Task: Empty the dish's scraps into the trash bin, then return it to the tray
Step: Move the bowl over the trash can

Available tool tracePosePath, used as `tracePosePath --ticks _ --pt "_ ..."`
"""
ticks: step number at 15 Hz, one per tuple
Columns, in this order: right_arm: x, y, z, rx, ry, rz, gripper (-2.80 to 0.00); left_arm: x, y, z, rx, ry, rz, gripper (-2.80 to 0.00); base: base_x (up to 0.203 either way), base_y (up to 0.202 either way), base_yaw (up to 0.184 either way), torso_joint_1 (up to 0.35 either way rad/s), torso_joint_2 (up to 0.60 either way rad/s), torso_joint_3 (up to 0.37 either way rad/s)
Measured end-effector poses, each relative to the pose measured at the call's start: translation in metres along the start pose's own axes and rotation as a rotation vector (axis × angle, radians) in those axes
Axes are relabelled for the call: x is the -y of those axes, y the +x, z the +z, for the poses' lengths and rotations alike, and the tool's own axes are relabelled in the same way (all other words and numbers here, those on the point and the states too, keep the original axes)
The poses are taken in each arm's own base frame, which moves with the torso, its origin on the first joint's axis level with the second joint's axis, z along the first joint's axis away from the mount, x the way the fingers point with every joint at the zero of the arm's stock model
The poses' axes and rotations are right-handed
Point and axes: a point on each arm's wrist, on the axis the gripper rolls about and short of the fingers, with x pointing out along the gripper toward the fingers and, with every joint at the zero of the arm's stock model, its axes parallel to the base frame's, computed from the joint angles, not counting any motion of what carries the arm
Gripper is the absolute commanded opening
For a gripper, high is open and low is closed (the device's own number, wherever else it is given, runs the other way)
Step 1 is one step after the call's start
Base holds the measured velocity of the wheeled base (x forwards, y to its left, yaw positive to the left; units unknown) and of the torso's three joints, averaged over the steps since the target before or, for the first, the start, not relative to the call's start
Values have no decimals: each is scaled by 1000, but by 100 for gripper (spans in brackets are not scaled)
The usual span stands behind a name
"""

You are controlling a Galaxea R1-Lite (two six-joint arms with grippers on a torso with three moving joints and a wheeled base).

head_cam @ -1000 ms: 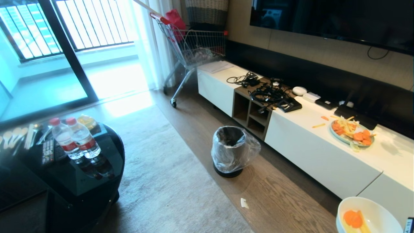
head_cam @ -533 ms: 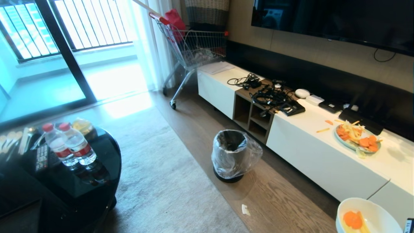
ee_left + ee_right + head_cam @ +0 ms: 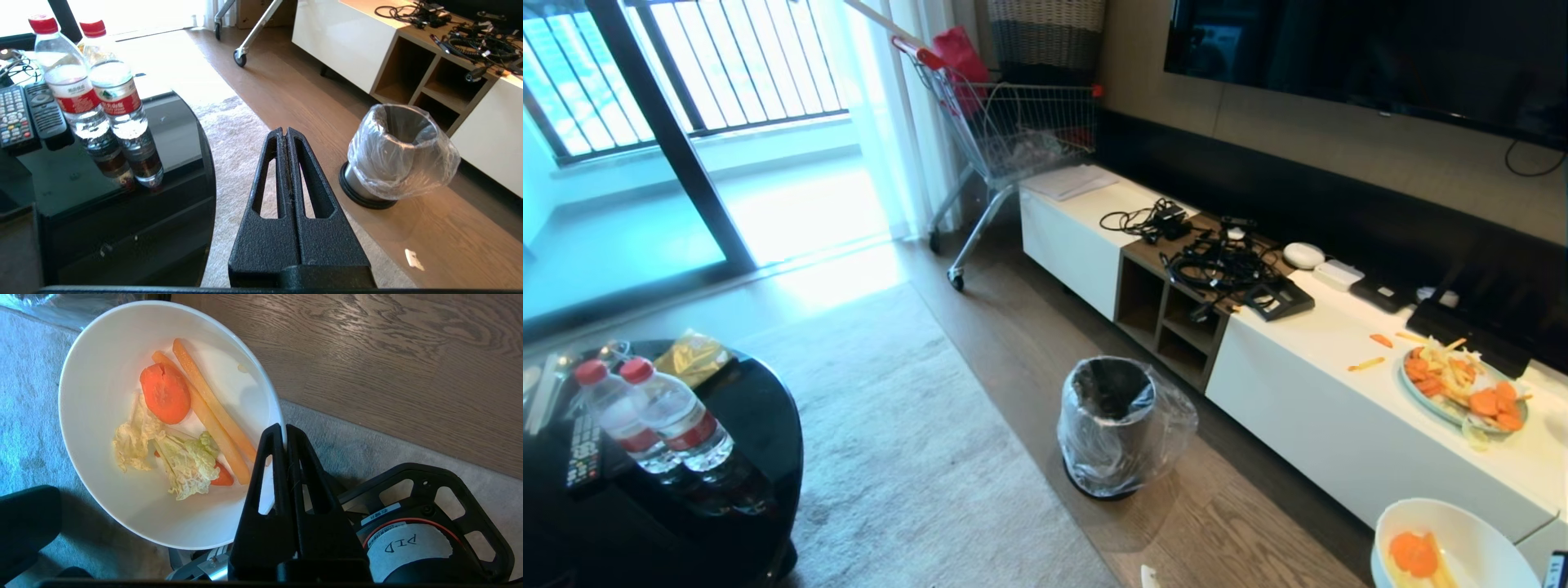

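The white dish (image 3: 102,375) hangs over carpet and wood floor, with my right gripper (image 3: 284,435) shut on its rim. Inside lie the scraps (image 3: 179,424): an orange round slice, two pale orange sticks and pale green leaf pieces. The dish (image 3: 1462,531) peeks in at the head view's lower right corner. The trash bin (image 3: 1115,425), dark inside and lined with crinkly clear plastic, stands on the wood floor ahead and left of the dish; it also shows as the bin (image 3: 398,157) in the left wrist view. My left gripper (image 3: 285,131) is shut, empty, parked above the carpet. The tray is out of view.
A glossy black round table (image 3: 743,425) with two water bottles (image 3: 654,420) and remotes stands at the left. A long white TV cabinet (image 3: 1339,408) with cables and a plate of food (image 3: 1462,380) runs along the right. A shopping cart (image 3: 1013,122) stands at the back. A paper scrap (image 3: 413,259) lies on the floor.
The whole scene has shifted down and outward in the head view: the camera has moved towards the bin. The dish stays at the same place in the lower right corner.
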Motion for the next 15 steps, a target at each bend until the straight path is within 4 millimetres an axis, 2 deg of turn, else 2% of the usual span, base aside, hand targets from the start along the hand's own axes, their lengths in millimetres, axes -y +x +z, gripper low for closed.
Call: tracePosePath --ticks 2,15 --pt "0 0 0 0 -1 1 -280 0 0 0 0 0 0 -280 123 0 -1 12 2 2" --pt "-1 0 1 4 -2 5 -280 0 0 0 0 0 0 -280 0 0 0 0 0 0"
